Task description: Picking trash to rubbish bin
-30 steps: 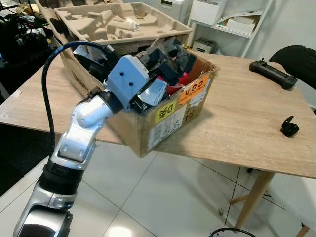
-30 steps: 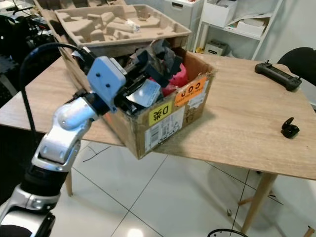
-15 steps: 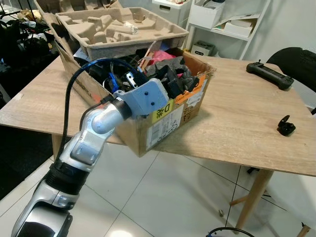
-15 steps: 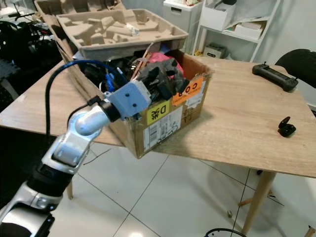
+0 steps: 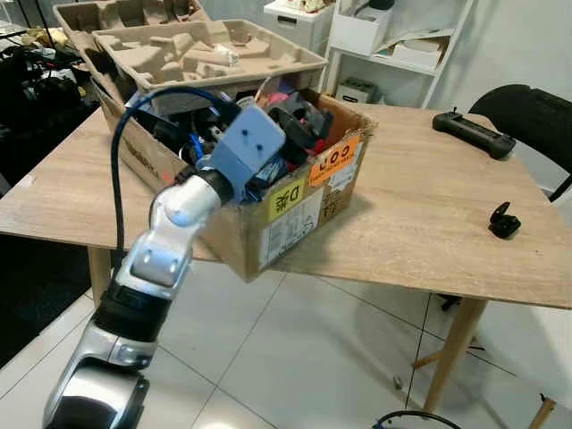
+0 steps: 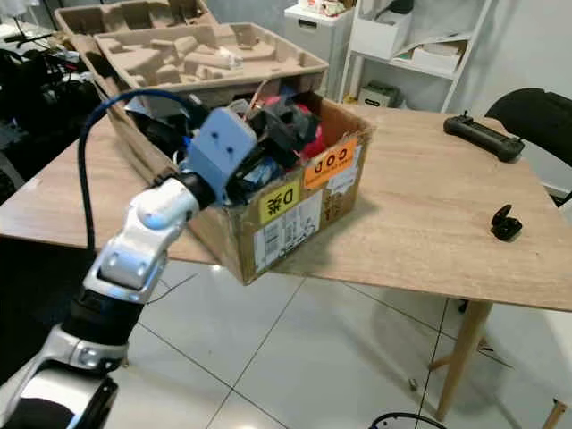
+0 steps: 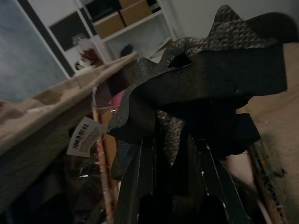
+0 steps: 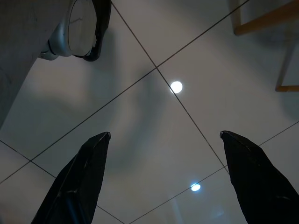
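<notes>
Black textured scrap (image 7: 205,79) sits between the left gripper (image 7: 175,154) fingers, which are closed on it, over the cardboard box (image 5: 295,210) at centre-left of the frame. The box overhangs the desk (image 5: 429,206) edge. Scrap spreads crosswise above the fingers; where they grip it is hidden. Right gripper (image 8: 163,182) hangs idle, wide apart, over floor tiles (image 8: 140,84). Bin not made out.

You had one cardboard box (image 5: 295,210), two pulp trays (image 5: 214,54), one controller (image 5: 472,134) and one table (image 5: 429,223).
</notes>
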Robot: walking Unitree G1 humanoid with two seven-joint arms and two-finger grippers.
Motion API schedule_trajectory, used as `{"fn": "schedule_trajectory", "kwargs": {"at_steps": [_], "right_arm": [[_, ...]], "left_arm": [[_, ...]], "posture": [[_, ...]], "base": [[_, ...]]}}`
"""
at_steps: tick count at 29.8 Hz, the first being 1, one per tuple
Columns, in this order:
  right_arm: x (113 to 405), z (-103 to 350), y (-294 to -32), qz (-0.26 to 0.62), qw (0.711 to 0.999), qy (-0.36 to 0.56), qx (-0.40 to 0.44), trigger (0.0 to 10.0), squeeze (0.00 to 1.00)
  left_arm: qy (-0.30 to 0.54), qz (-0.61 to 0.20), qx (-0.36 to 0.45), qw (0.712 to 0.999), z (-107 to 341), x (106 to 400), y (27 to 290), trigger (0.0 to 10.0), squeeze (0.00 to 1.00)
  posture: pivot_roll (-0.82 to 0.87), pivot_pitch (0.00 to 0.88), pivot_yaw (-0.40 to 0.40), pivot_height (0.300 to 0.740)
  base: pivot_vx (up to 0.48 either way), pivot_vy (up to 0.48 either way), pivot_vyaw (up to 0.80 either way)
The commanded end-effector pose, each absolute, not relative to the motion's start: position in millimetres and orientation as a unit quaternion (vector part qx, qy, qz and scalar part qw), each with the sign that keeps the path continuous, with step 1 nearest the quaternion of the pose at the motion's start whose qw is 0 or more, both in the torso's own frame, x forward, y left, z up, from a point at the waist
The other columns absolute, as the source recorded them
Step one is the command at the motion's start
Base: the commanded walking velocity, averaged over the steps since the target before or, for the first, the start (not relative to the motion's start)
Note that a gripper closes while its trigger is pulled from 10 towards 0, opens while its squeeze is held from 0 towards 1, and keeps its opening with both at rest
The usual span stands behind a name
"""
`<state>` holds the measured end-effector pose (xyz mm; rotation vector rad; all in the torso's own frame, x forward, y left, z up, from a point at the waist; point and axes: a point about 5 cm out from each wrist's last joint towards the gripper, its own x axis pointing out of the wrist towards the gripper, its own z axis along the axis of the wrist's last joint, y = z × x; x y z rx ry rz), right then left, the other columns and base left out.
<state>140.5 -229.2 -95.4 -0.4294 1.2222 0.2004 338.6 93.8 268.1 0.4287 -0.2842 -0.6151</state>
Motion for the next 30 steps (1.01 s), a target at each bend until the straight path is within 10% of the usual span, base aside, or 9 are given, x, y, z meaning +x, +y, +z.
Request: {"fn": "schedule_trajectory", "kwargs": {"at_steps": [1,21,22,23,30], "right_arm": [[138.6,-96.5,-227.5,0.093,0.791,0.573,-0.196,10.0,0.0],[142.8,-95.7,-224.4,0.096,0.794,0.568,-0.195,10.0,0.0],[142.9,-95.7,-224.3,0.096,0.794,0.568,-0.195,10.0,0.0],[142.8,-95.8,-224.4,0.095,0.794,0.568,-0.195,10.0,0.0],[142.6,-95.6,-225.6,0.095,0.793,0.568,-0.197,10.0,0.0]], "left_arm": [[-0.068,-0.314,0.195,0.927,249.6,342.7,95.5,10.0,0.0],[0.035,-0.275,0.318,0.906,241.0,349.1,123.2,10.0,0.0],[0.038,-0.283,0.313,0.906,240.5,348.0,123.3,10.0,0.15],[0.039,-0.291,0.309,0.905,240.8,346.7,122.7,10.0,1.0],[0.014,-0.322,0.264,0.909,256.6,340.7,117.2,10.0,1.0]], "posture": [[0.04,0.119,-0.021,0.74],[0.04,0.119,-0.015,0.74],[0.04,0.119,-0.015,0.74],[0.04,0.118,-0.015,0.74],[0.04,0.112,-0.017,0.74]], "base": [[0.0,0.0,0.0],[0.0,0.0,0.0],[0.0,0.0,0.0],[0.0,0.0,0.0],[0.0,0.0,0.0]]}}
